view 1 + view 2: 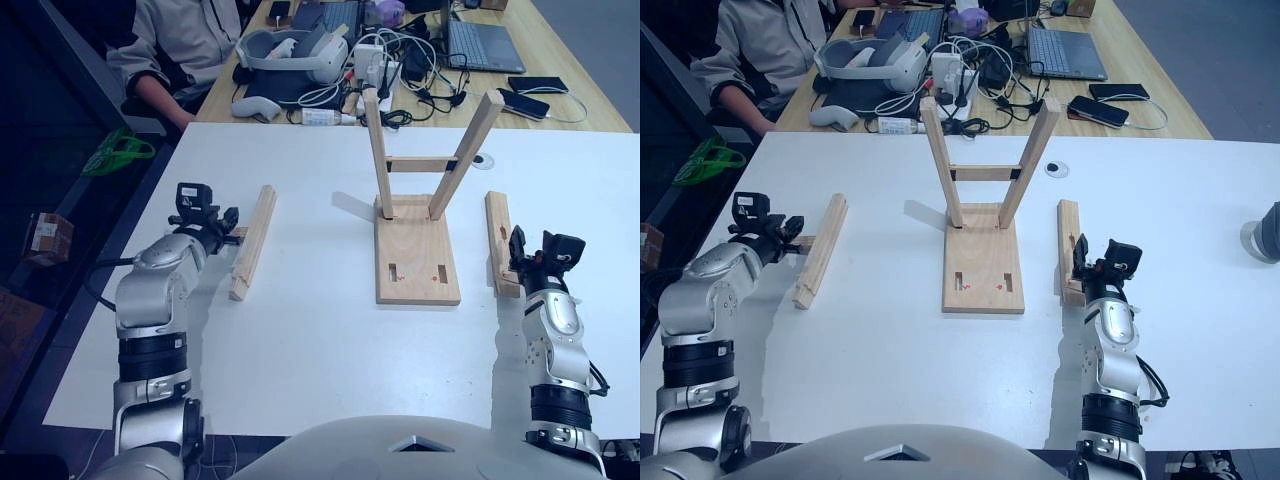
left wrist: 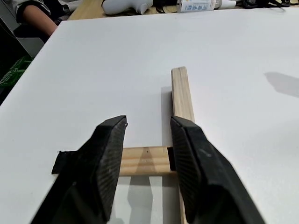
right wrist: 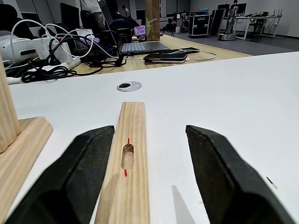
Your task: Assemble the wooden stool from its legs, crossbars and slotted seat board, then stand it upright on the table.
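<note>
The slotted seat board lies flat at the table's middle. Two legs stand slanted in its far slots, joined by a crossbar. On the left lies a loose leg with a short crossbar sticking out of its side. My left gripper is open, its fingers above that short crossbar, spaced along its length. To the right of the board lies a second loose leg with a slot hole. My right gripper is open at this leg's near end, one finger above the leg and the other to its right.
A wooden desk behind the white table carries a laptop, a headset, cables and phones. A person sits at its left end. A cable grommet sits near the table's far edge, and a grey object at its right edge.
</note>
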Controlling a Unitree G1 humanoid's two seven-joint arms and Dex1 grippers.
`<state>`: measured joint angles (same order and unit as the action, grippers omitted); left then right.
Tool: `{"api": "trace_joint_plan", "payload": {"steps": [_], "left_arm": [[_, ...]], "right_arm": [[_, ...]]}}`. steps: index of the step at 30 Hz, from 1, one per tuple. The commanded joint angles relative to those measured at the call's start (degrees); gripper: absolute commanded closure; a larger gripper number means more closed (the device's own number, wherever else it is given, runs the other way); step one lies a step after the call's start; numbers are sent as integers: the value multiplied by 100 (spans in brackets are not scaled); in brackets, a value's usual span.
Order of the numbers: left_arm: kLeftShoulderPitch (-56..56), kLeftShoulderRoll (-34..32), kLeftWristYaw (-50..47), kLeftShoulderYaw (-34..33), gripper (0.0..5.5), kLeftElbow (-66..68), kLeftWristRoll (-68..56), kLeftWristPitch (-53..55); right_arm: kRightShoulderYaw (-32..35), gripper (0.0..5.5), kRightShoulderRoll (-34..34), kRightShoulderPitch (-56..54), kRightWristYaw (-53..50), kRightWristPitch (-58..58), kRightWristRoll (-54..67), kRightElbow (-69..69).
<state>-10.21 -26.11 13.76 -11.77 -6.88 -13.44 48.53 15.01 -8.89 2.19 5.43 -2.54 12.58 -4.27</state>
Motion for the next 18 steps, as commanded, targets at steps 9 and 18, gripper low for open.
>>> {"api": "trace_joint_plan", "payload": {"steps": [9, 18], "left_arm": [[710, -96, 244, 550, 366, -1159, -190, 1292], [838, -365, 188, 885, 379, -1033, 152, 1282]], "right_arm": [[132, 262, 9, -11, -46, -88, 29, -39], [132, 262, 8, -61, -54, -59, 17, -105]]}}
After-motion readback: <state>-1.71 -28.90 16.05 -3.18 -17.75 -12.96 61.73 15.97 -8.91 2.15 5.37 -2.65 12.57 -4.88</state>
